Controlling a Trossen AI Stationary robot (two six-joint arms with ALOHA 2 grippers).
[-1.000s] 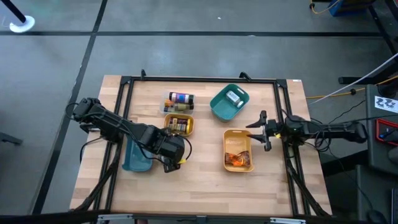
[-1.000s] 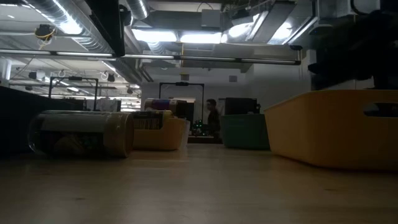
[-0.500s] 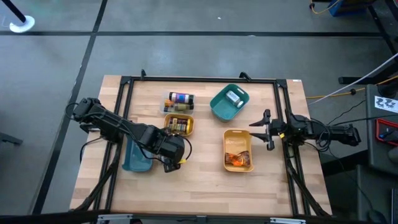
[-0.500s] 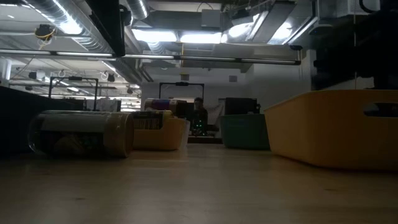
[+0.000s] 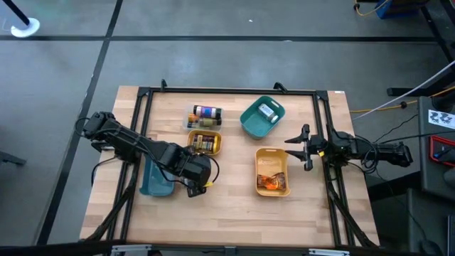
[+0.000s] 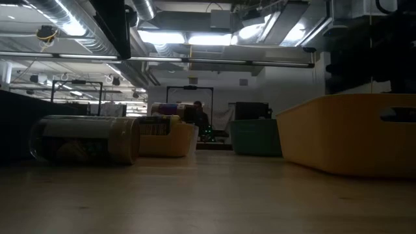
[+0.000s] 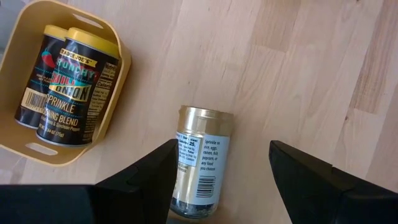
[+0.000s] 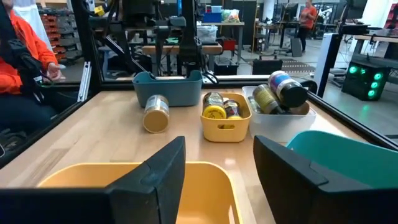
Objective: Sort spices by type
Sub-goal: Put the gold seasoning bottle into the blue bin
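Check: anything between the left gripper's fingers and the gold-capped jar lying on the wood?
Nothing. In the left wrist view the open left gripper hovers well above the gold-capped jar, clear space between.

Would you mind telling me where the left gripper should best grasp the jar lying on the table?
Grip the jar across its round label section, coming straight down from above. It lies on its side on bare wood beside the small yellow tray, still well below the left gripper's open fingers, so both curved flanks look free.
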